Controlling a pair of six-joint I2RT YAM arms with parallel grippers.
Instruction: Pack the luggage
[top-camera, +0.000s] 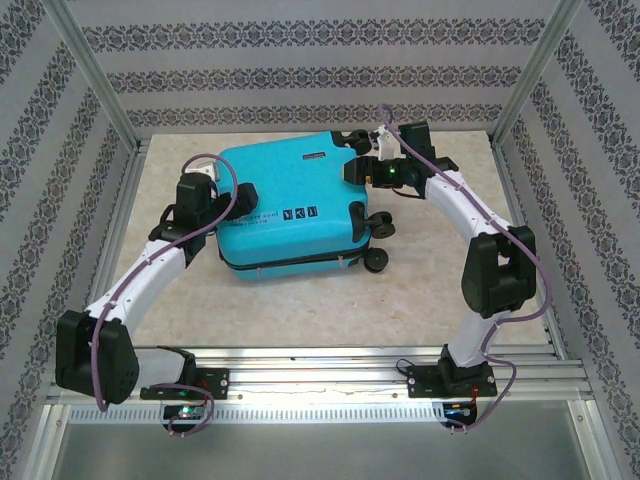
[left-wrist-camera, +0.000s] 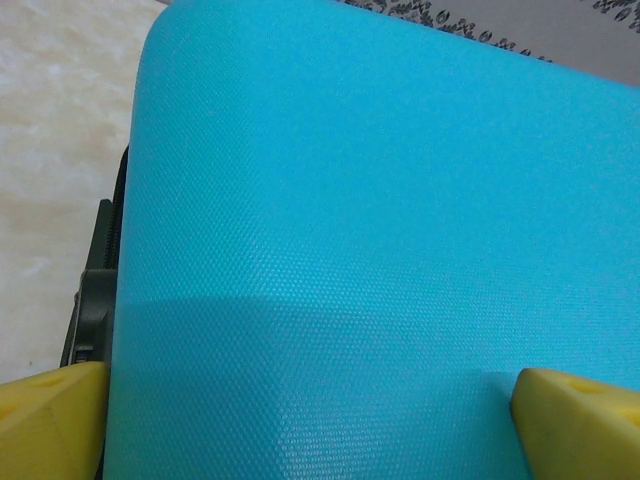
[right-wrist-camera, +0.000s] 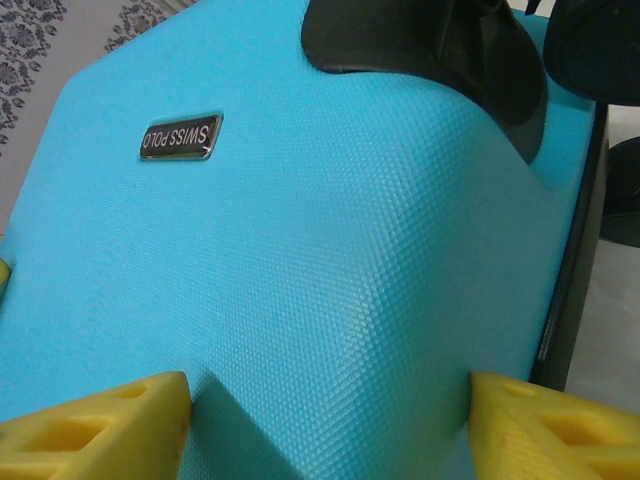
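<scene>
Luggage (top-camera: 290, 215) lies closed, left gripper (left-wrist-camera: 312, 425) spread wide and right gripper (right-wrist-camera: 330, 420) part shut over its shell.

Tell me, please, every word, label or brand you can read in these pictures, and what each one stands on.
"SWISS POLO": on the small metal badge set in the turquoise shell of the luggage; it reads upside down in the right wrist view.
Dark print and icons on the shell, seen in the top view: too small to read.
No other text is legible.
</scene>
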